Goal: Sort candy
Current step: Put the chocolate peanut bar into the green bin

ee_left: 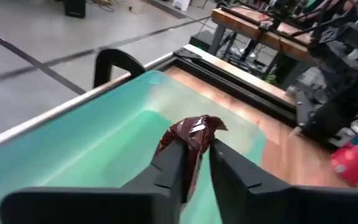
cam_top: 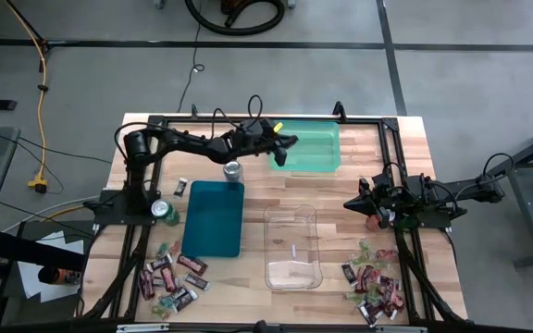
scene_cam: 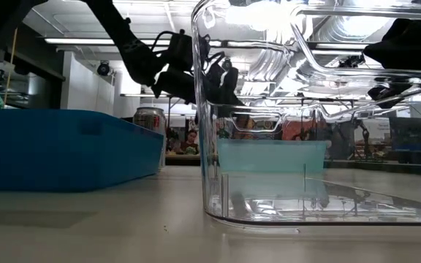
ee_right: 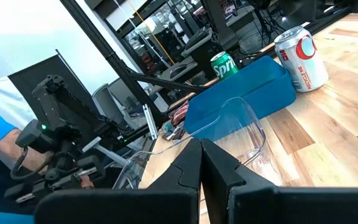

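Left side first: a scatter of candy (cam_top: 167, 277) is heaped on the wooden table (cam_top: 340, 199) near the front left corner, crinkly wrappers in dark red, brown and green, next to a green can (cam_top: 164, 210). Just right of that, an opaque blue tray (cam_top: 214, 217) is laid out, with a silver can (cam_top: 233, 170) at its far end.

The left gripper (ee_left: 194, 163) is stretched out over the pale green bin (cam_top: 307, 148) at the back, and a dark red, shiny, crumpled candy wrapper (ee_left: 191, 134) is seen pinched between the fingers; the jaws look only barely parted around it, so it's probably mid-release. So the drop-off step looks to be in hand; next, the jaws need to be spread wider so the piece falls inside the smooth translucent walls.

Further right, a clear glossy tub (cam_top: 291, 246) sits with nothing in it. The right gripper (ee_right: 201, 163) is parked at the right edge, jaws pressed together and empty, behind a second candy pile (cam_top: 374, 282).
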